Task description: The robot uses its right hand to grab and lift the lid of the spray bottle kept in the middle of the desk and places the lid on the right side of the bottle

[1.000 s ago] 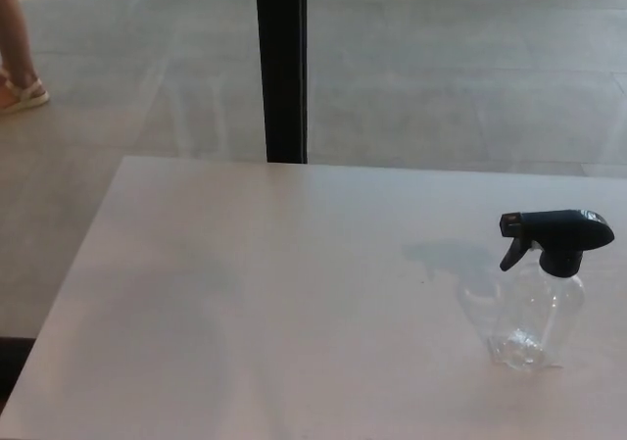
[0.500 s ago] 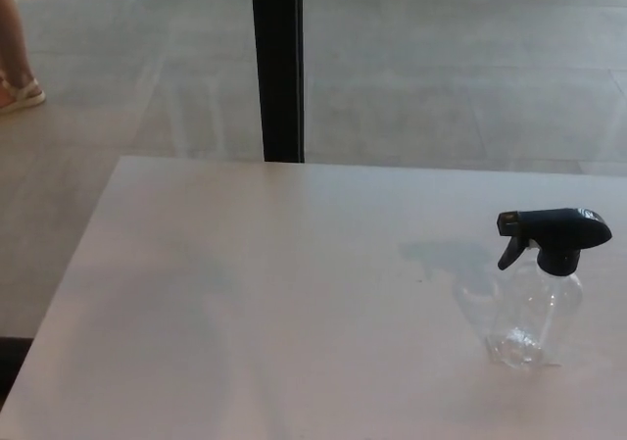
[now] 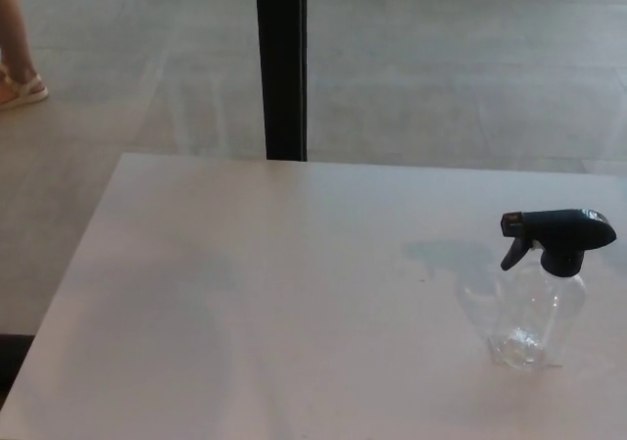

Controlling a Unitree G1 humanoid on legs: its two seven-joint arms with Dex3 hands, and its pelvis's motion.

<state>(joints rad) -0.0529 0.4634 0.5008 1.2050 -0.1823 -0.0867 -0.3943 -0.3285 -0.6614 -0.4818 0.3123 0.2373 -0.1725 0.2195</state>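
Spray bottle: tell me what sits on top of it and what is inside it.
A black trigger lid sits on top of the clear spray bottle, nozzle pointing left. The body looks empty, the table showing through it. The neck under the lid is covered.

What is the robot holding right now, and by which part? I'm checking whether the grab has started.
Nothing is held. Neither hand is in view, and the spray bottle stands alone on the desk with its black lid on.

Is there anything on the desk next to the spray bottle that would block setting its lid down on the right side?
Nothing visible does. The black lid is on the clear spray bottle, and the narrow strip of desk right of it looks bare up to the picture's edge.
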